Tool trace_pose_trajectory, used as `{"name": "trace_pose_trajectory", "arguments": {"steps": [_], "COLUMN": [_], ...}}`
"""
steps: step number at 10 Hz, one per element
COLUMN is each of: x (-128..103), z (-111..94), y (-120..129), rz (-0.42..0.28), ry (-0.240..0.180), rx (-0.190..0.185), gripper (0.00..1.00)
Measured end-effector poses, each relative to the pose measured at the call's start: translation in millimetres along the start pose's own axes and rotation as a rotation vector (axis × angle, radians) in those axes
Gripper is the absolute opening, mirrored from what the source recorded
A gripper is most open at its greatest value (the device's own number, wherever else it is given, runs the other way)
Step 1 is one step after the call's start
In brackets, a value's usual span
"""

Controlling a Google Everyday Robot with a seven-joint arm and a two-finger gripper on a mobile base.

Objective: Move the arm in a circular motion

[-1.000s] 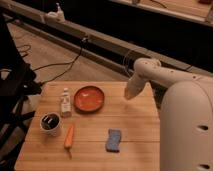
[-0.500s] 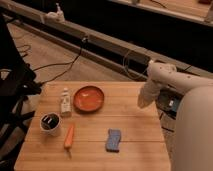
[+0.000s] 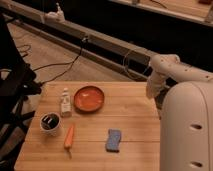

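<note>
The arm bends above the table's right edge, its gripper (open or closed, cannot tell) pointing down.

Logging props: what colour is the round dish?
Orange-red round dish, camera view; pale gripper hangs by wooden table, right side.

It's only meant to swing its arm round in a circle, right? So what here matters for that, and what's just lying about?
For the job: arm; its claw, by the far right corner of the table.
Lying about: plate, bottle, cup, carrot, sponge.
</note>
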Motion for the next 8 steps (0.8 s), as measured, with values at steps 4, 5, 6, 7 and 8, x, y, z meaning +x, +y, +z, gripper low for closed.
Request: {"name": "trace_pose_trajectory", "arguments": {"steps": [4, 5, 6, 7, 8], "x": [-61, -87, -109, -126, -145], "z": [8, 9, 9, 8, 7], "y": [-51, -52, -50, -46, -37], "rz": [-0.126, -0.178, -0.222, -0.260, -0.300], "ry": [-0.078, -0.126, -0.171, -0.209, -0.254], "rx": [0.025, 0.030, 0.031, 0.033, 0.033], "gripper": [0.00, 0.00, 0.00, 0.00, 0.00]}}
